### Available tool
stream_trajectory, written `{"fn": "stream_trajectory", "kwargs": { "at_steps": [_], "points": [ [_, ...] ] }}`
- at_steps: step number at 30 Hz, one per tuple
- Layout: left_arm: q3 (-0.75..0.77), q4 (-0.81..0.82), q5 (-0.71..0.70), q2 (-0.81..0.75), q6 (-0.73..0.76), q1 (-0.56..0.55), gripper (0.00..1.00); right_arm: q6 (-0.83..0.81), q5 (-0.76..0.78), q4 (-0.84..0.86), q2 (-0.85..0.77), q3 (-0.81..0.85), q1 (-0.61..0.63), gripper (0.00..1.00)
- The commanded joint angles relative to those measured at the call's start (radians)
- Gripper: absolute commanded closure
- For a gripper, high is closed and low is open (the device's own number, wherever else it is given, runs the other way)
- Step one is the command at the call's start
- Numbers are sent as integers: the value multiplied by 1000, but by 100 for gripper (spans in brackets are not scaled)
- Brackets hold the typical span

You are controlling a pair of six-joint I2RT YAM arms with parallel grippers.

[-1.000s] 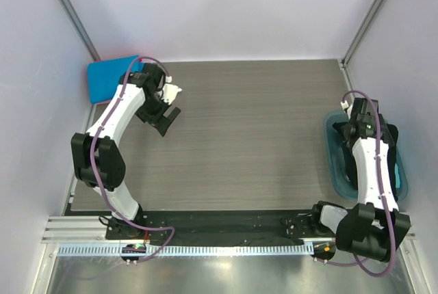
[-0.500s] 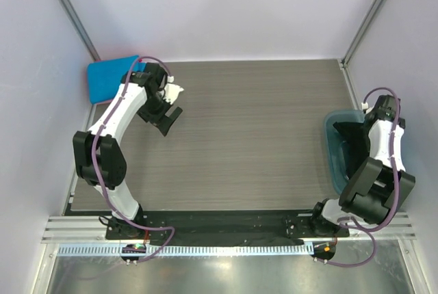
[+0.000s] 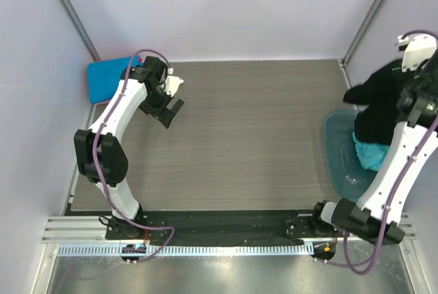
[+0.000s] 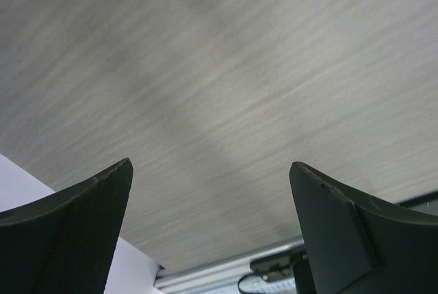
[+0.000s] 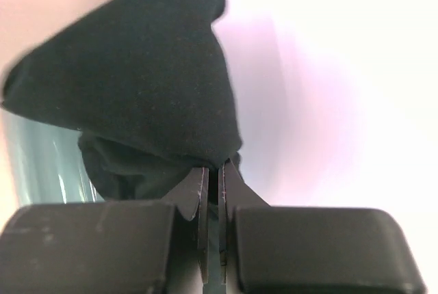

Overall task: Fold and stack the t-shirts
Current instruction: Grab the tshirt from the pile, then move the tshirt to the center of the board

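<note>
A black t-shirt [image 3: 378, 108] hangs bunched over the teal tub [image 3: 337, 161] at the right edge of the table. My right gripper [image 5: 213, 171] is shut on a fold of it, and the cloth [image 5: 137, 82] drapes away from the fingertips. Under it a turquoise t-shirt [image 3: 370, 154] lies crumpled in the tub. A bright blue t-shirt [image 3: 105, 76] lies folded at the back left corner. Just to its right, my left gripper [image 3: 168, 112] hovers over bare table, open and holding nothing [image 4: 211, 165].
The wood-grain table [image 3: 253, 137] is walled at the back and both sides. Metal frame posts [image 3: 363, 17] stand at the back corners. The tub overhangs the table's right edge. A rail with cables [image 3: 226, 243] runs along the near edge by the arm bases.
My right gripper shut on the black t-shirt inside the tub and rose high, pulling it up and uncovering the turquoise one. The left gripper drifted slightly towards the back.
</note>
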Motion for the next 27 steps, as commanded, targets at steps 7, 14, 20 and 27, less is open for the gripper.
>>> {"fn": "stream_trajectory", "kwargs": {
  "at_steps": [7, 14, 20, 27],
  "points": [
    [205, 122, 118, 89, -152, 48, 3, -185, -704, -13, -80, -29, 165, 99],
    [265, 220, 226, 172, -247, 108, 7, -131, -542, 82, -13, -66, 636, 99],
    [148, 379, 209, 146, -284, 109, 6, 21, -447, 258, 216, -29, 661, 63],
    [113, 378, 175, 114, -298, 109, 6, 101, -423, 299, 429, 83, 692, 46]
  ]
}}
